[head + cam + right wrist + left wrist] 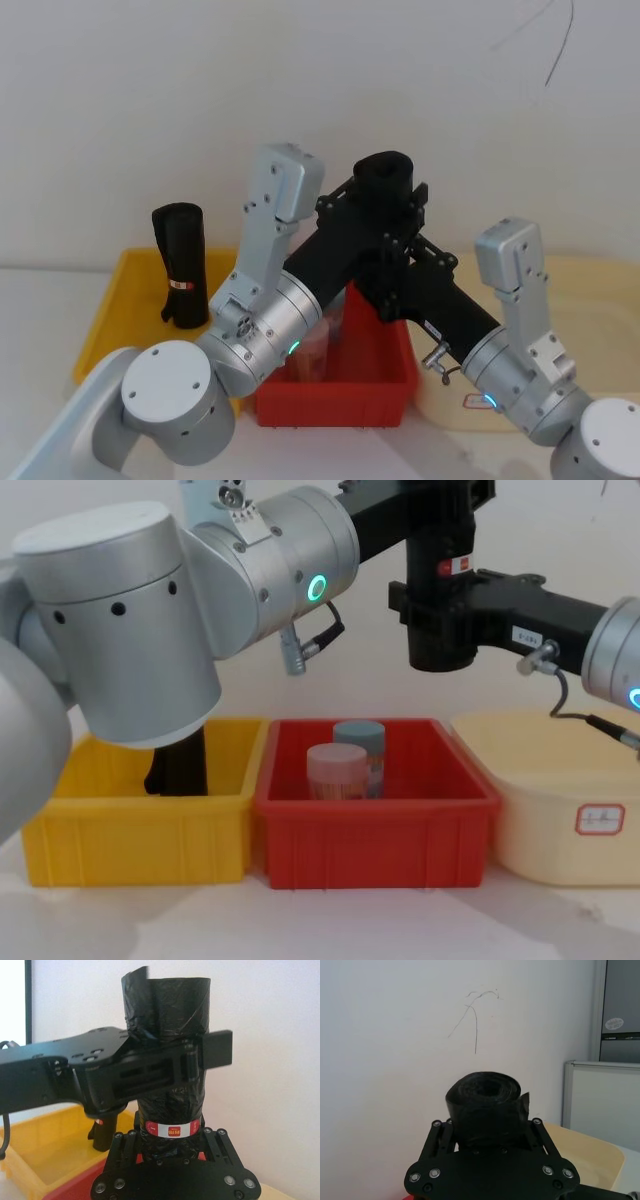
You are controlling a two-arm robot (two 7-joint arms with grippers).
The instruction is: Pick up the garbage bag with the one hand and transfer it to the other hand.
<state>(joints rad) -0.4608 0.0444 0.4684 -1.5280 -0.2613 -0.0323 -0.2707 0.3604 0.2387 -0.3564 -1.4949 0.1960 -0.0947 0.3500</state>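
Note:
The garbage bag (385,178), a black plastic roll with a white-and-red label band, is held upright in the air above the red bin. My left gripper (390,205), on the green-ringed arm, is opening around its upper part. The right gripper (392,285), on the blue-ringed arm, comes in from the right and its fingers hug the bag's lower end just below the label. In the right wrist view the bag (170,1005) rises out of the right gripper (171,1142), with the left gripper (170,1067) across it higher up. The roll's top (487,1097) shows above the left gripper (487,1130).
A yellow bin (140,830) on the left holds a second black roll (180,265) standing upright. The red bin (375,830) in the middle holds two jars (340,770). A cream tub (560,820) stands on the right. A white wall is close behind.

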